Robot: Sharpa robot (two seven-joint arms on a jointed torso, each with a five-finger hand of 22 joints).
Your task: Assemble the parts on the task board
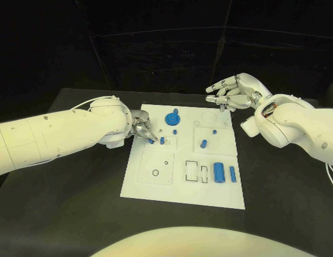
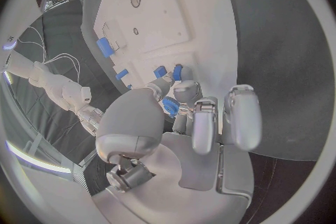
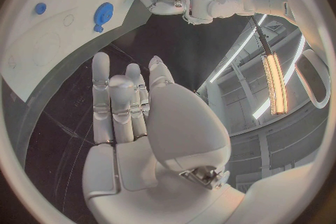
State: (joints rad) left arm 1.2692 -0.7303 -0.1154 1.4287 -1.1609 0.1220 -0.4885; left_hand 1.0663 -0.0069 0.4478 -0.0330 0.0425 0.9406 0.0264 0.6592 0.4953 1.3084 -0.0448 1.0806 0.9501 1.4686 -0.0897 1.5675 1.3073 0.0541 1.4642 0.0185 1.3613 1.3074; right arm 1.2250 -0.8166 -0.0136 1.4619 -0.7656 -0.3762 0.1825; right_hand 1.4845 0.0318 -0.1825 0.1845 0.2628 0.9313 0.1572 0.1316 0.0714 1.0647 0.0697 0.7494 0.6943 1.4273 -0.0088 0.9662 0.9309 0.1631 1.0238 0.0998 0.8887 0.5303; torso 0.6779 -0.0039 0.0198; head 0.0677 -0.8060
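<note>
Black table [image 1: 74, 203] under a dark backdrop, carrying the white task board [image 1: 183, 160] at its middle, long side running away from the robot. Left arm [image 1: 51, 136] reaching in over the table's near-left part, right arm [image 1: 305, 126] coming across the far-right corner. Right hand [image 1: 232, 92] raised off the board beyond its far-right corner, fingers [image 3: 112, 101] stretched out and side by side, palm bare, holding nothing. Left hand [image 1: 139, 127] lowered at the board's left edge, thumb and fingertips [image 2: 183, 89] drawn together and pinching a small blue part [image 1: 151, 141] right at the board's surface, with a second small blue peg [image 1: 162, 141] standing just beside it. Round blue disc with a knob [image 1: 172, 118] lying on the far half of the board, a small blue piece [image 1: 174, 130] near it toward the robot. Small blue cylinder [image 1: 203, 143] near the middle, a tiny blue stud [image 1: 213, 130] farther off beyond it. Two blue blocks lying flat on the near-right part, the wider blue block [image 1: 220, 173] next to the slim blue bar [image 1: 233, 174], apart from each other. Outlined rectangular recesses [image 1: 194, 170] just left of those blocks.
</note>
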